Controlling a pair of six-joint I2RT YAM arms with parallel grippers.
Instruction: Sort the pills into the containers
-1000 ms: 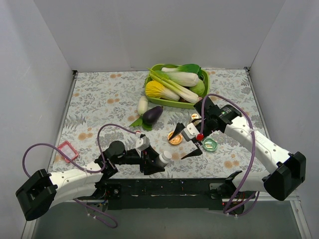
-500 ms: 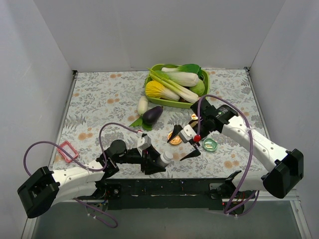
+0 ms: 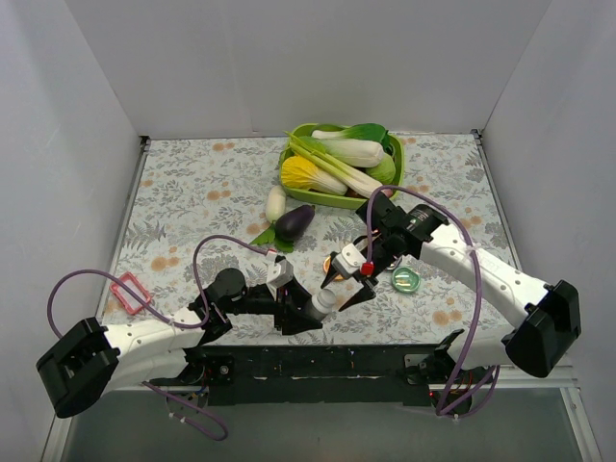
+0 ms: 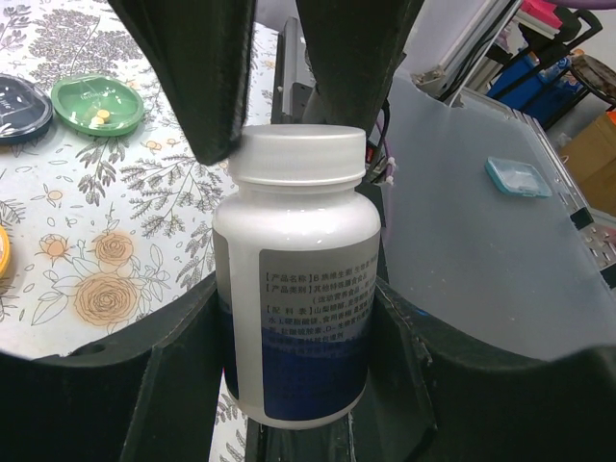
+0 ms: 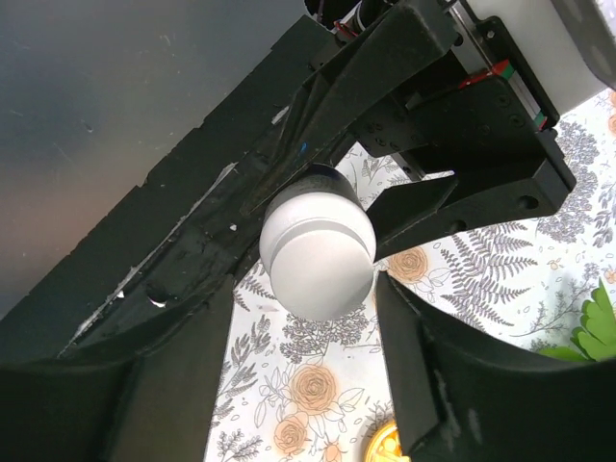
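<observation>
A white pill bottle (image 3: 322,301) with a blue label (image 4: 298,289) is held near the table's front edge, and my left gripper (image 3: 306,310) (image 4: 296,385) is shut on its body. My right gripper (image 3: 345,285) (image 5: 313,289) is open, one finger on each side of the bottle's white cap (image 5: 318,255); its fingers (image 4: 207,77) flank the cap in the left wrist view. The green container (image 3: 405,279) (image 4: 96,104) holds a few yellow pills (image 4: 101,115). The dark blue container (image 4: 19,96) lies beside it. The orange container (image 3: 333,262) (image 5: 395,445) is partly hidden by the right gripper.
A lime-green tray (image 3: 395,154) of vegetables stands at the back. An eggplant (image 3: 295,222) and a white radish (image 3: 275,203) lie in front of it. A pink frame (image 3: 128,289) lies at the left edge. The arms' black base rail (image 3: 327,366) runs along the front.
My right gripper has moved left and down onto the bottle's cap, and its jaws have narrowed. The left arm has carried the bottle slightly to the right.
</observation>
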